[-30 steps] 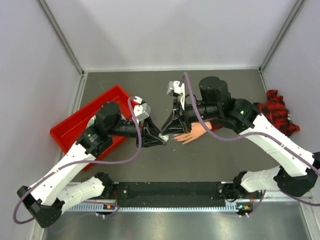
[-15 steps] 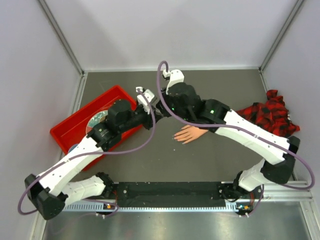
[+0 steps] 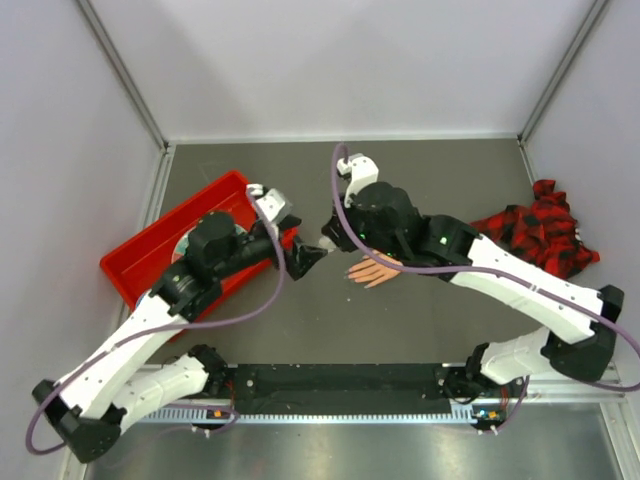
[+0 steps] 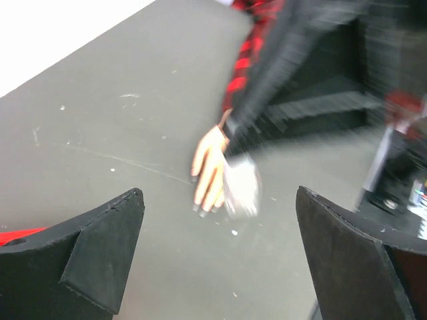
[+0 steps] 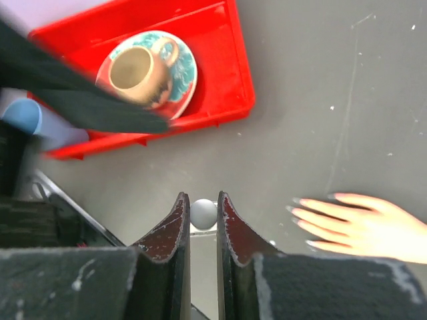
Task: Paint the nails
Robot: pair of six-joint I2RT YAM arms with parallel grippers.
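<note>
**Nail stn: stock check**

Your R gripper (image 5: pixel 201 198): jaws clamped on white-capped bottle (image 5: pixel 203 213), held high above table. Your L gripper (image 4: pixel 219 192): jaws spread wide, facing fake hand. Nails (image 5: pixel 298 201): on fake hand, lying on table (image 5: pixel 320 100).

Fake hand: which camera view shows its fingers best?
The right wrist view. There the fake hand lies sharp and unblocked, palm down, with its fingers spread. The left wrist view shows it partly hidden by the right gripper and its bottle. The top view shows it small, its wrist tucked under the right arm.
</note>
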